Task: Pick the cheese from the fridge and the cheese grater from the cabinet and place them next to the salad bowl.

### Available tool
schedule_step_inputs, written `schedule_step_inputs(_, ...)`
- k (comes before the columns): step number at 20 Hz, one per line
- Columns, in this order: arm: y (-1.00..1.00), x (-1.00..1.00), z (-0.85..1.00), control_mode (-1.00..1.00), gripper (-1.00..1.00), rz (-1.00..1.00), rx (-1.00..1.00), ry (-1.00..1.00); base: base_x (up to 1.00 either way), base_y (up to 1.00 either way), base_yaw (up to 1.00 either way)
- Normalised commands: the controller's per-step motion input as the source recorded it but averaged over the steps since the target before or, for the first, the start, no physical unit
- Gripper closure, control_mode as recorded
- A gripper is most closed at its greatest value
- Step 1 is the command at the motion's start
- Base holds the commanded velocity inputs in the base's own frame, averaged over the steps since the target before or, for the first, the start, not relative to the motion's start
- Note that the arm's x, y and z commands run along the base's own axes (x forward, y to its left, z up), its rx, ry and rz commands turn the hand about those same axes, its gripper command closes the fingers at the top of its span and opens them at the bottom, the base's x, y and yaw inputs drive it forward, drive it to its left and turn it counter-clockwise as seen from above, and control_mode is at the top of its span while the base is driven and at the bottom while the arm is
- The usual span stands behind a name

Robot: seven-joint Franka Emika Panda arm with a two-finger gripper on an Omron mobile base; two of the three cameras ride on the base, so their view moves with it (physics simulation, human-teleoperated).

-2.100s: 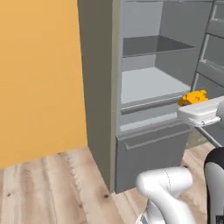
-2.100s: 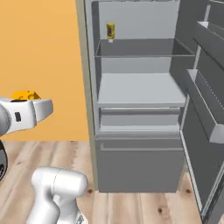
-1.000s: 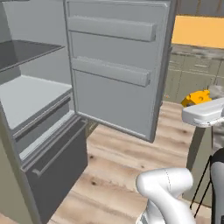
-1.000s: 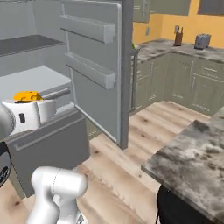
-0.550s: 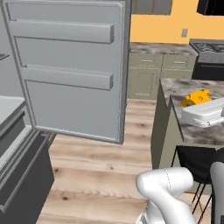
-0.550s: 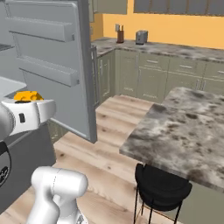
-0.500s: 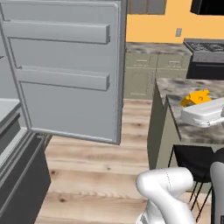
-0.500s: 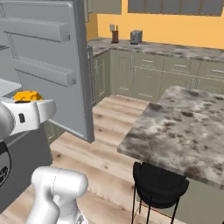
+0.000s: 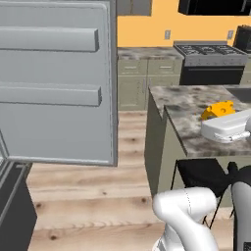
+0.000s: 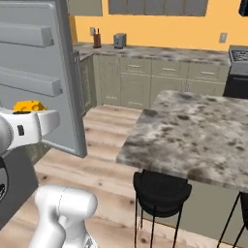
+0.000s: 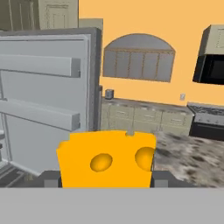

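Note:
The cheese (image 11: 107,159), a yellow-orange wedge with round holes, sits between my gripper's (image 11: 105,180) dark fingertips (image 11: 49,178), which are shut on it. The same cheese (image 9: 218,109) rides on the white hand at the right edge of the left base view, over the island top, and it is the cheese (image 10: 30,105) at the left in the right base view. The fridge's open grey door (image 9: 54,83) with its racks stands to the left of the hand. The cheese grater and the salad bowl are out of view. Closed wall cupboards (image 10: 145,6) line the top; which is the cabinet I cannot tell.
A marbled island counter (image 10: 193,131) stands ahead with a black stool (image 10: 160,191) tucked at its near side. Behind it a khaki counter carries a knife block (image 10: 97,38) and a toaster (image 10: 119,39). A stove (image 9: 211,49) is at the far right. Wood floor lies between fridge door and island.
The whole picture has swung from the fridge's inside toward the kitchen island, so the camera moved with the base. The cheese stays in the shut gripper.

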Motion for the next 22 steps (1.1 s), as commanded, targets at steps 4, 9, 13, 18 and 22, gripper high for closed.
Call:
schedule_step_inputs(4,0.00,0.00,0.00,1.00,1.00,0.00,0.00,0.00,0.00,-0.51,-0.19)
schedule_step_inputs(9,0.00,0.00,0.00,1.00,1.00,0.00,0.00,0.00,0.00,-0.72,-0.27)
schedule_step_inputs(13,0.00,0.00,0.00,1.00,1.00,0.00,0.00,0.00,0.00,-0.69,-0.33)
schedule_step_inputs(18,0.00,0.00,0.00,1.00,1.00,0.00,0.00,0.00,0.00,-0.56,-0.31)
schedule_step_inputs(22,0.00,0.00,0.00,1.00,1.00,0.00,0.00,0.00,0.00,-0.29,-0.29)
